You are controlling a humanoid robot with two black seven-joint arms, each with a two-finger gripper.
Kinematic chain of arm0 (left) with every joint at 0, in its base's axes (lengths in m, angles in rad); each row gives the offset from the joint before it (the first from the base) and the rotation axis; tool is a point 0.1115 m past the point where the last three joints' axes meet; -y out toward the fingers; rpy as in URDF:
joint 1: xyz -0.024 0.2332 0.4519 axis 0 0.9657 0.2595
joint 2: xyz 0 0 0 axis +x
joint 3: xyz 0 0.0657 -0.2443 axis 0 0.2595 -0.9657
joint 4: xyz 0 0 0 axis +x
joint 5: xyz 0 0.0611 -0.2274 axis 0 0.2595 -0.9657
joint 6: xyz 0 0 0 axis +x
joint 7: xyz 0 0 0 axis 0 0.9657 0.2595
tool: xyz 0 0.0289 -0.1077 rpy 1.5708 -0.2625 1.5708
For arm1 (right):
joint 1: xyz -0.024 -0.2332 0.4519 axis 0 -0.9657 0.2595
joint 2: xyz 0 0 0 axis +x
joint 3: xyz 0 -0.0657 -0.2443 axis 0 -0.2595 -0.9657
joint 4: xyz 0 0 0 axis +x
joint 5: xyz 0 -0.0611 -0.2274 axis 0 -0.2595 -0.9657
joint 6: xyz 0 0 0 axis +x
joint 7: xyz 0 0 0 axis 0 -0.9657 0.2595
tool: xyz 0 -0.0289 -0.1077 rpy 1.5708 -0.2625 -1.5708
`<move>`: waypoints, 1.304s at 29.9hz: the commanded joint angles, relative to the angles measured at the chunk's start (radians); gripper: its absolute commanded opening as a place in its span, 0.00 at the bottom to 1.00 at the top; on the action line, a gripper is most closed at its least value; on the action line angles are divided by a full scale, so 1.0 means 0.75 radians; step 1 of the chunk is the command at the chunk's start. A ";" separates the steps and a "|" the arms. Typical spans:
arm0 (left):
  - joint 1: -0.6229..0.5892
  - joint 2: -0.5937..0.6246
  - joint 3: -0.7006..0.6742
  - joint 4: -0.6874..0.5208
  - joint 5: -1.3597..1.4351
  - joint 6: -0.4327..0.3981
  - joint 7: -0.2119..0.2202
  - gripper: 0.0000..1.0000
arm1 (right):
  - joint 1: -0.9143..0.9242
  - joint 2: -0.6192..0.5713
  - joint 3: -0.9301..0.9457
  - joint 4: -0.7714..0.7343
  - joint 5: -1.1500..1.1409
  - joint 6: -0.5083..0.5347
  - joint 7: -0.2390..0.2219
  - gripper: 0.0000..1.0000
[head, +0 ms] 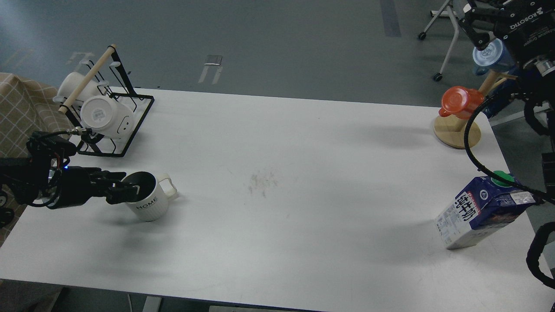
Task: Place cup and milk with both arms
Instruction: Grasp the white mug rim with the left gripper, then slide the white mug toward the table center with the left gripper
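Note:
The cup (148, 203), cream-white and ribbed with "HOME" lettering, stands upright at the table's left, handle to the right. My left gripper (128, 192) is level with the cup's left rim. One finger reaches over the dark inside and the other lies outside the wall. I cannot tell if they press on it. The milk (479, 211), a blue and white carton with a green cap, stands leaning at the table's right edge. My right gripper (477, 31) is high at the top right, far above the milk and partly cut off. Its fingers are too dark to read.
A black wire rack (130, 125) with plain white mugs (103, 116) stands at the back left, just behind my left arm. A wooden stand (457, 132) with an orange cup (458, 102) and a blue cup (490, 55) is at the back right. A black cable (470, 151) hangs over the milk.

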 commanded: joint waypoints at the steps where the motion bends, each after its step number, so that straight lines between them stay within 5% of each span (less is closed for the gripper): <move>1: -0.001 -0.005 0.002 0.000 0.001 0.004 -0.004 0.22 | 0.000 0.000 0.001 0.000 0.000 0.000 0.002 1.00; 3: -0.005 -0.003 0.000 0.000 0.003 0.006 -0.004 0.00 | -0.002 0.000 0.003 0.000 0.000 0.000 0.002 1.00; 11: -0.024 -0.001 0.000 -0.023 0.007 0.006 -0.004 0.00 | -0.012 0.000 0.005 0.000 0.000 0.000 0.004 1.00; 21: -0.251 -0.056 0.000 -0.106 0.095 -0.099 0.005 0.00 | -0.039 -0.022 0.022 0.002 0.000 0.000 0.004 1.00; 28: -0.343 -0.363 0.002 -0.188 0.230 -0.193 0.031 0.00 | -0.065 -0.039 0.040 0.002 0.000 0.000 0.004 1.00; 32: -0.406 -0.538 0.027 -0.178 0.236 -0.274 0.096 0.00 | -0.080 -0.067 0.050 0.002 0.000 0.000 0.004 1.00; 39: -0.443 -0.600 0.168 -0.127 0.291 -0.283 0.133 0.00 | -0.088 -0.084 0.063 0.002 0.002 0.000 0.004 1.00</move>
